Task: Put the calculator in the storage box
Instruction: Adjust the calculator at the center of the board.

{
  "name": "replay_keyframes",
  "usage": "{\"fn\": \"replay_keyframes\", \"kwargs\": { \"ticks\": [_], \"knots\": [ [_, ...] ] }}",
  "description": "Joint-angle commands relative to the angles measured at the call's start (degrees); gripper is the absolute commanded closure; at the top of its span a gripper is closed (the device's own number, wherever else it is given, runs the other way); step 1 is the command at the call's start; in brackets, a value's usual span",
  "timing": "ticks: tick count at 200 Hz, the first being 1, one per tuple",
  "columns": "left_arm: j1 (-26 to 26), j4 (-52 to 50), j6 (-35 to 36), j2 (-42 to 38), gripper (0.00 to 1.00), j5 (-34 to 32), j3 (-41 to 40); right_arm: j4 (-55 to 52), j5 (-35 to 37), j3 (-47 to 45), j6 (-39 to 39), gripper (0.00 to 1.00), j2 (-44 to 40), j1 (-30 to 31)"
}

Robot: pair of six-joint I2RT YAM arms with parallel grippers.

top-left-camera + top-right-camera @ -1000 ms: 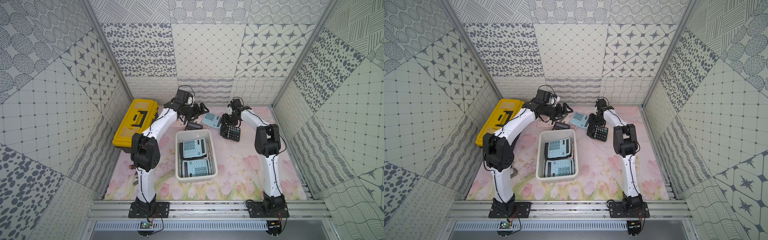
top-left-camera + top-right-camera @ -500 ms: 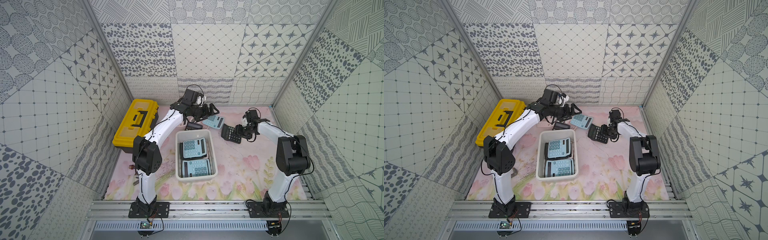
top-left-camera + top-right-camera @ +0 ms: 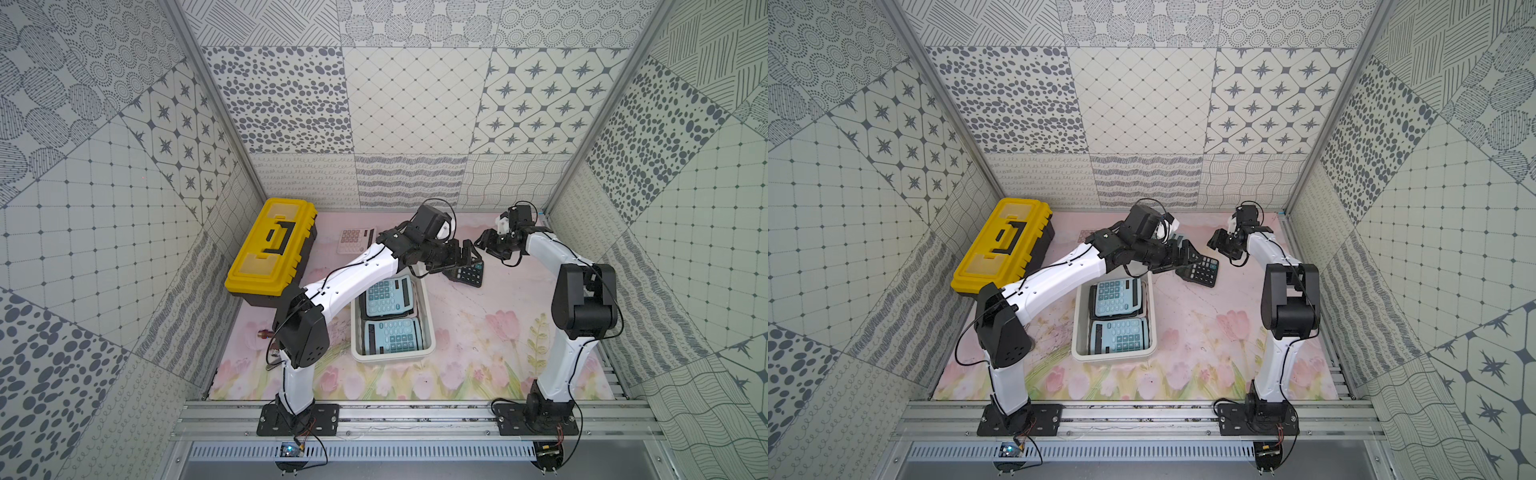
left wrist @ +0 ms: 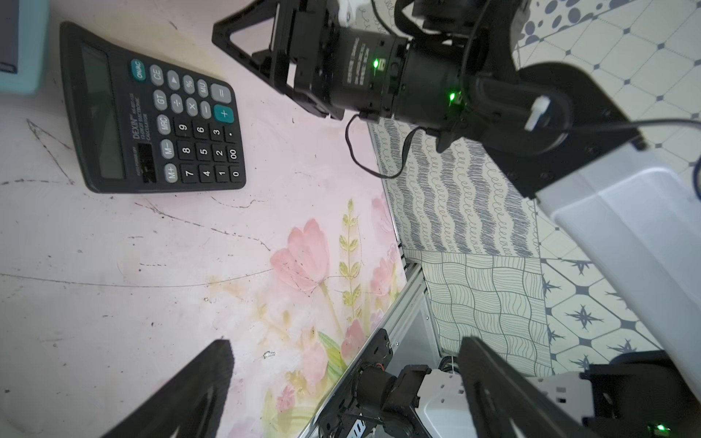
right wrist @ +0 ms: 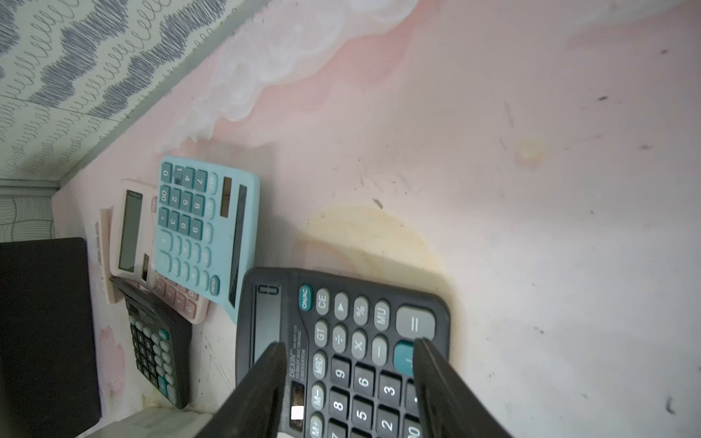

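Shows the black calculator [image 3: 468, 273] lying keys-up on the floral mat [image 3: 478, 332], outside the white storage box [image 3: 390, 358], just beyond its far corner. Finds the left gripper [image 3: 468, 254] close by the calculator but clear of it, fingers [image 4: 197, 383] spread wide and gripping nothing. Catches the right gripper [image 3: 485, 243] just beside, raised off the mat, its fingers [image 5: 261, 379] also apart and empty. Reveals inside the box a far light-blue calculator [image 3: 384, 297] and a near light-blue calculator [image 3: 392, 336], end to end and face-up, with dark edges showing beneath. Takes in, toward the back wall, a loose light-blue calculator [image 5: 206, 231] overlapping a pink calculator [image 5: 129, 227], with a smaller black calculator [image 5: 159, 352] alongside. Places a shut yellow-lidded toolbox [image 3: 270, 245] at the left.
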Motion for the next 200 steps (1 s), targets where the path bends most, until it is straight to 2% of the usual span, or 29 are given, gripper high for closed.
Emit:
{"fn": "replay_keyframes", "kwargs": {
  "ticks": [1, 44, 78, 126, 163, 183, 200],
  "knots": [
    [-3.7, 6.4, -6.6, 0.2, 0.04, -10.9, -1.9, 2.1, -4.3, 2.4, 1.2, 0.42, 3.4, -0.4],
    [-7.3, 5.6, -8.7, 5.5, 0.06, -17.1, 0.0, 2.7, -8.4, 4.5, 1.3, 0.43, 9.2, -0.6],
    [-7.6, 6.1, -10.7, 9.6, 0.09, -20.2, 0.7, 2.6, -10.3, 2.0, 0.5, 0.43, 9.3, -0.6],
    [-7.5, 4.2, -10.0, 14.0, 0.1, -24.7, 3.5, 7.0, -10.2, -13.4, 3.0, 0.44, -0.8, -0.3],
    [-7.2, 4.1, -10.6, 14.6, 0.11, -25.6, 2.7, 7.4, -9.6, -22.5, 3.0, 0.44, -10.1, 0.9],
    [-7.1, 4.6, -10.9, 14.2, 0.11, -25.4, 1.8, 7.3, -7.7, -25.6, 2.7, 0.44, -15.7, 0.6],
    [-7.1, 4.8, -11.1, 13.7, 0.11, -25.3, 1.3, 6.6, -7.2, -24.9, 2.1, 0.43, -17.6, -0.1]
  ]
}}
